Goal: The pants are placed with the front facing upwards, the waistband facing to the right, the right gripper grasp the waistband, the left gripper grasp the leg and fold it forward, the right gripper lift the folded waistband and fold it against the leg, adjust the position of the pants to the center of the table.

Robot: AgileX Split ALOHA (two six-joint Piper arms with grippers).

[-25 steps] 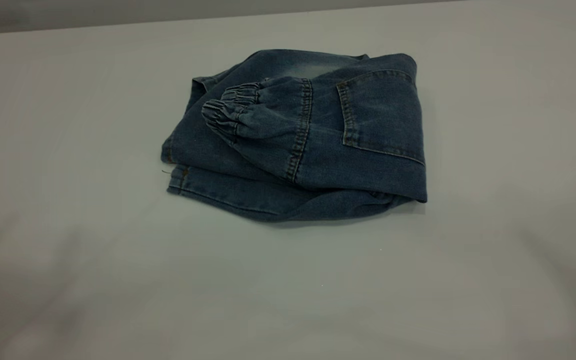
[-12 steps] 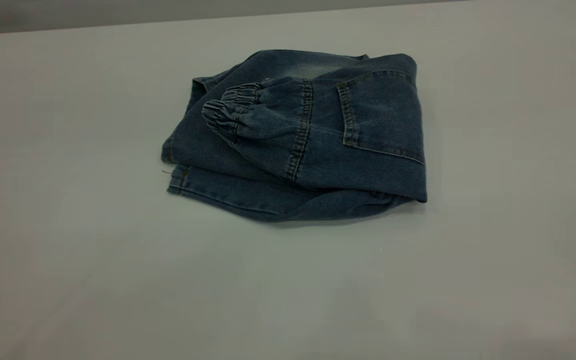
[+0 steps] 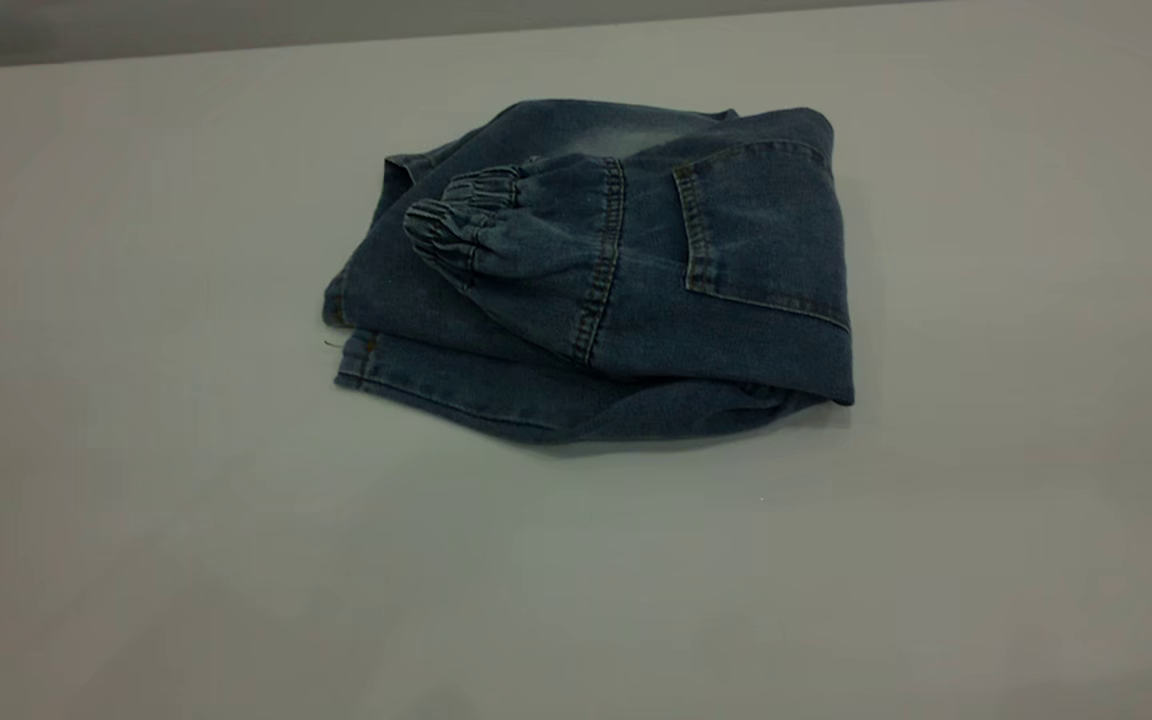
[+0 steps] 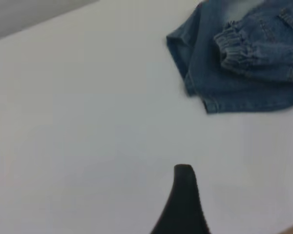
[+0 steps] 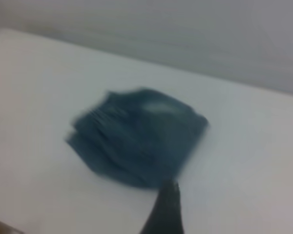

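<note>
Nothing on the table (image 3: 136,500) has moved: the pants (image 3: 596,290) lie folded as before. I can't tell either gripper's finger state; any further nudge risks unrolling the waistband (image 3: 461,225).

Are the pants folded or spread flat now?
Folded: the pants lie in stacked layers, the waistband turned over on top of the leg.

You have the folded blue denim pants (image 3: 596,280) lying on the pale smooth table (image 3: 136,500), their gathered elastic waistband (image 3: 456,225) on top, toward the left.
</note>
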